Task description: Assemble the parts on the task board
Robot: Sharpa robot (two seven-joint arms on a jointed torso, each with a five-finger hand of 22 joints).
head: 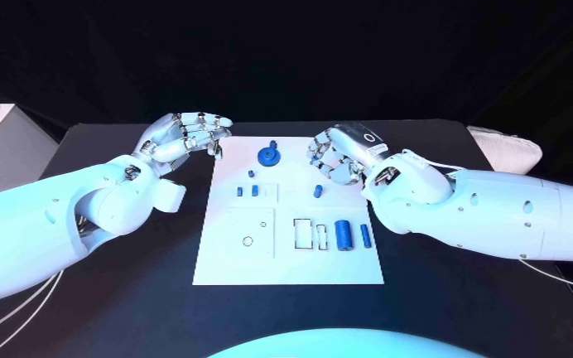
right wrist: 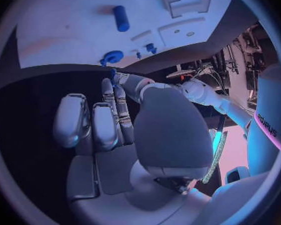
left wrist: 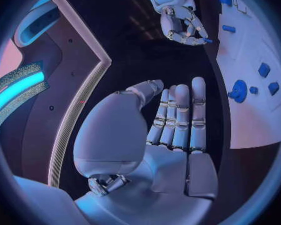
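1. Left hand [head: 185, 136] empty, fingers loosely curled, at task board [head: 227, 267] far-left corner.
2. Right hand [head: 340, 155] pinches small blue part [left wrist: 207, 40]; weak pinch risks drop.
3. Blue cylinder [head: 343, 234] lies on board, could roll if bumped.

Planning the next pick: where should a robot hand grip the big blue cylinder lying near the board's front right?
Probably across the middle of the blue cylinder, from above, fingers on its long sides. It lies flat on the white board with a slim blue part close beside it, leaving little side room.
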